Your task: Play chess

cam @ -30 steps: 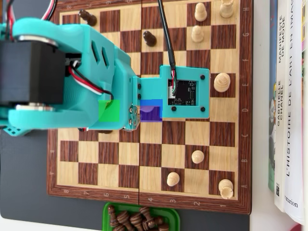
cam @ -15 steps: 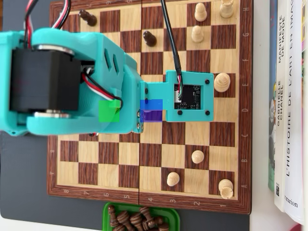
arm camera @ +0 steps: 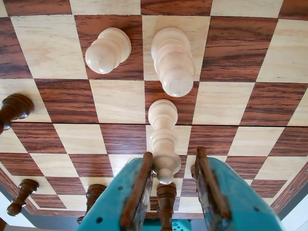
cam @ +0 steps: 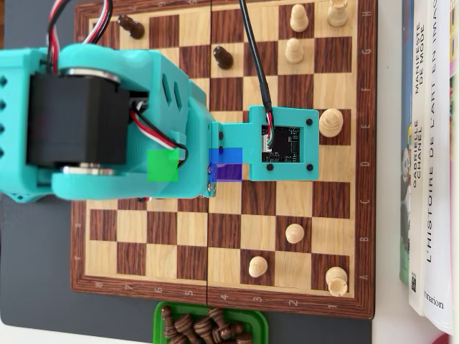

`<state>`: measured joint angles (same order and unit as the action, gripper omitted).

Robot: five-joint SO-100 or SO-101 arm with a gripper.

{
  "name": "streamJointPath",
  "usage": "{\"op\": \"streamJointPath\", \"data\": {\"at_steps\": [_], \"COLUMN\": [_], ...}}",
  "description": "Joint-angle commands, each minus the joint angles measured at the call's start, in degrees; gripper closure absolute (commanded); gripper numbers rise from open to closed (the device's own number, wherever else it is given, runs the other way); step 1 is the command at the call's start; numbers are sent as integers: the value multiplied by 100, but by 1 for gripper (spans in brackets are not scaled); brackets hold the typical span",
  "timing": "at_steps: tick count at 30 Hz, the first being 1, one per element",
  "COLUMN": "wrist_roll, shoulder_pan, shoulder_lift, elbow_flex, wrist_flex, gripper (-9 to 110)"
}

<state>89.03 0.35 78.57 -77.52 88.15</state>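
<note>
In the wrist view the gripper (arm camera: pixel 166 190) enters from the bottom edge, its 2 teal fingers (arm camera: pixel 137 192) lined with brown pads and set a little apart; a light tall piece (arm camera: pixel 162 139) stands between them, its top reaching into the gap, and whether the pads touch it I cannot tell; beyond it on the chessboard (arm camera: pixel 57 45) stand a light pawn (arm camera: pixel 108 49) and a second, larger light piece (arm camera: pixel 172 60); dark pieces (arm camera: pixel 14 108) sit at the left edge and near the bottom border.

In the overhead view the teal arm (cam: pixel 107 122) covers the left and middle of the chessboard (cam: pixel 215 229), with the camera module (cam: pixel 285 142) over the middle squares; the gripper itself is hidden beneath; light pieces stand toward the right edge, 1 (cam: pixel 330 122) just beside the module, others in the top right and bottom right corners (cam: pixel 336 279); 2 dark pawns (cam: pixel 223 57) stand near the top edge; a green tray (cam: pixel 161 309) of dark pieces lies at the board's bottom edge; books (cam: pixel 430 158) lie on the desk to the right.
</note>
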Motion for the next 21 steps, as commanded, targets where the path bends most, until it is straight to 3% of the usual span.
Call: {"op": "streamJointPath", "data": {"at_steps": [1, 21], "wrist_roll": [0, -18], "shoulder_pan": [-26, -70], "shoulder_lift": [44, 26], "elbow_flex": [167, -26], "wrist_flex": [18, -26], "gripper": [88, 88]}}
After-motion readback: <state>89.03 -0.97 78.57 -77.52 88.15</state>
